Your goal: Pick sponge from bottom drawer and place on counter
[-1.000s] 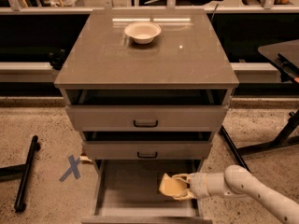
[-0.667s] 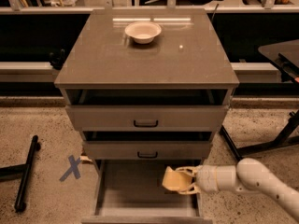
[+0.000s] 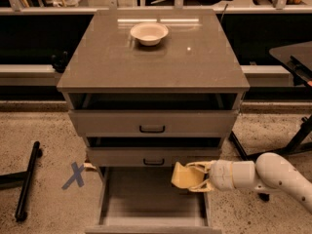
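My gripper (image 3: 197, 177) comes in from the right on a white arm and is shut on the tan-yellow sponge (image 3: 183, 176). It holds the sponge above the right side of the open bottom drawer (image 3: 146, 204), just in front of the middle drawer's face. The drawer's grey floor is bare. The glossy grey-brown counter (image 3: 161, 57) is above, at the top of the cabinet.
A cream bowl (image 3: 149, 33) sits on the counter near its back. Two upper drawers with black handles (image 3: 152, 128) are slightly ajar. A black bar (image 3: 27, 179) and a blue tape X (image 3: 74, 175) lie on the floor at left. A dark table (image 3: 297, 57) stands at right.
My gripper has lifted the sponge up from the drawer floor and drawn it a little upward toward the middle drawer's front.
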Controlling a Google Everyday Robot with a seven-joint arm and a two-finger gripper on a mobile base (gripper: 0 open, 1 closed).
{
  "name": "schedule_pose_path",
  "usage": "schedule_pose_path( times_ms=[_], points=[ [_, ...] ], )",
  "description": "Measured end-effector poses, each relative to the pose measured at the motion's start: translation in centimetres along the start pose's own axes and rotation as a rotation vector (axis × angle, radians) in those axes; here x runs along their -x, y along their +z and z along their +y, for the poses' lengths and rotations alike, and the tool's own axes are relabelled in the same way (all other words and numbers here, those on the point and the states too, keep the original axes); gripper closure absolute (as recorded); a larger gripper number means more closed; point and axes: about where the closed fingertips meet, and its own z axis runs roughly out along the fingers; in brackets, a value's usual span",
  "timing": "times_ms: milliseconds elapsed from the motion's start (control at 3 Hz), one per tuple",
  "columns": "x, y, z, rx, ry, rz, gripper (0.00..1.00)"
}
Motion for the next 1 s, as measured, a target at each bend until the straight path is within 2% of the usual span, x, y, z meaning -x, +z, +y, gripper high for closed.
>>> schedule_pose_path(
  times_ms=[333, 667, 1000],
  points=[
    [0.5, -0.9, -1.3, -0.016, -0.016, 0.011, 1.0],
    [3.2, -3.5, -5.5, -0.031, -0.089, 0.017, 1.0],
    [7.5, -5.9, -10.3, -0.024, -0.215, 0.049, 1.0]
  ],
)
